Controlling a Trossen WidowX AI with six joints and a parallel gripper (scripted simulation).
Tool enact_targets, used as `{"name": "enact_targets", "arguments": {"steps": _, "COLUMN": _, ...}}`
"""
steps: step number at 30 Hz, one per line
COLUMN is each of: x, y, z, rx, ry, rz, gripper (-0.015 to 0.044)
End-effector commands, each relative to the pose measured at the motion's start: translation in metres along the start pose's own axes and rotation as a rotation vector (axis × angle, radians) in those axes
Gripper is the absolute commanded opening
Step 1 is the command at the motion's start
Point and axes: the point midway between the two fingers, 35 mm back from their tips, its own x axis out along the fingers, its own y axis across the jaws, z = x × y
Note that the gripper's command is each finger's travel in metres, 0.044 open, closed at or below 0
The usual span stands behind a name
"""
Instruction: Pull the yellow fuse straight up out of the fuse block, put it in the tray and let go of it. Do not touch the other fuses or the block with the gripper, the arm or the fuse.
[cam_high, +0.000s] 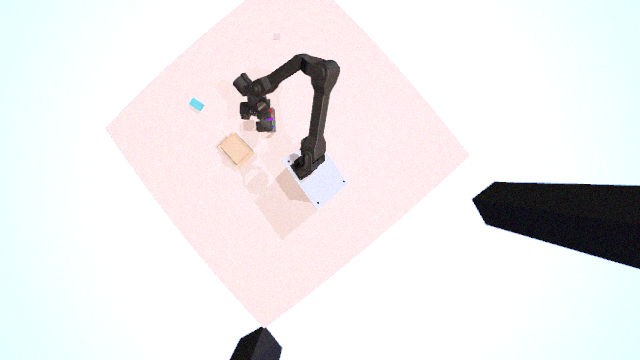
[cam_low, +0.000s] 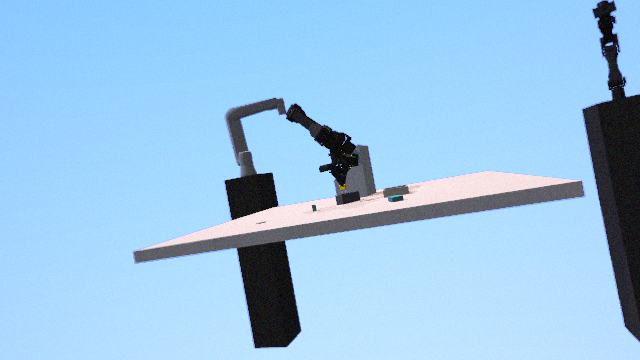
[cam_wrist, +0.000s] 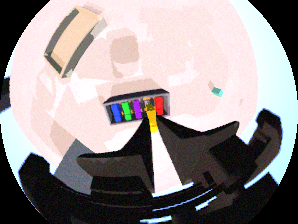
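Note:
My gripper is shut on the yellow fuse and holds it just above the dark fuse block. In the wrist view the block shows blue, green, purple and red fuses in a row. In the side view the yellow fuse hangs clear of the block's top. The tan tray lies on the pink table, a short way from the block.
A cyan block lies on the table beyond the tray. A smaller teal piece lies on the other side. The arm's base plate sits near the table's middle.

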Motion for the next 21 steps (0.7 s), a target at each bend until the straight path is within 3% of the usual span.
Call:
{"name": "enact_targets", "arguments": {"steps": 1, "x": -0.007, "y": -0.001, "z": 0.000, "rx": 0.005, "ry": 0.000, "rz": -0.003, "gripper": 0.0000}}
{"name": "enact_targets", "arguments": {"steps": 12, "x": -0.020, "y": -0.001, "z": 0.001, "rx": 0.005, "ry": 0.000, "rz": -0.003, "gripper": 0.0000}}
{"name": "enact_targets", "arguments": {"steps": 21, "x": -0.024, "y": 0.017, "z": 0.046, "rx": 0.002, "ry": -0.023, "rz": 0.003, "gripper": 0.0000}}
